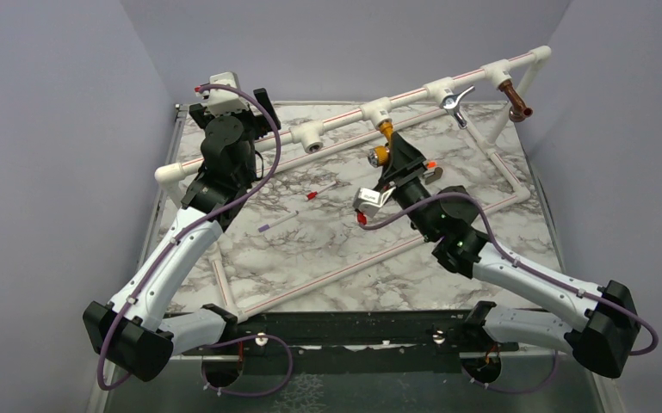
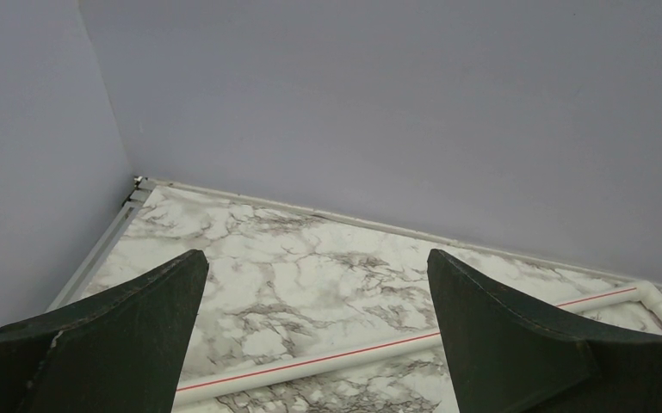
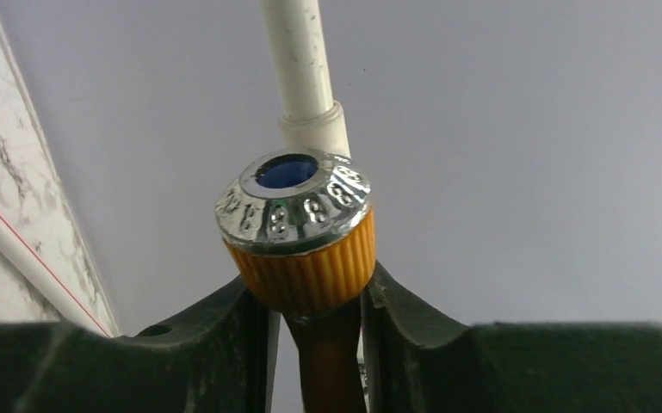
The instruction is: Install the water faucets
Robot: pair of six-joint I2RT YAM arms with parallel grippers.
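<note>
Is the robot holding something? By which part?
The right gripper pinches the mustard-yellow faucet by its stem, just under the knob. The left gripper is empty.

Faucets: three certain. One mustard-yellow faucet (image 1: 381, 148) sits between the fingers of the right pincer (image 1: 393, 160). One chrome lever faucet (image 1: 456, 105) and one copper-brown faucet (image 1: 515, 101) are on the raised pipe beyond that pincer, to its right. One orange-tipped piece (image 1: 430, 165) lies just beside the same pincer, partly hidden, kind not confirmed.

White tee fittings (image 1: 442, 89): four along the raised pipe.

Thin sticks: two, one red-tipped stick (image 1: 318, 193) and one purple-tipped stick (image 1: 275, 224), both left of the right pincer.

Pincers: two, counting the left pincer (image 2: 318, 280).
</note>
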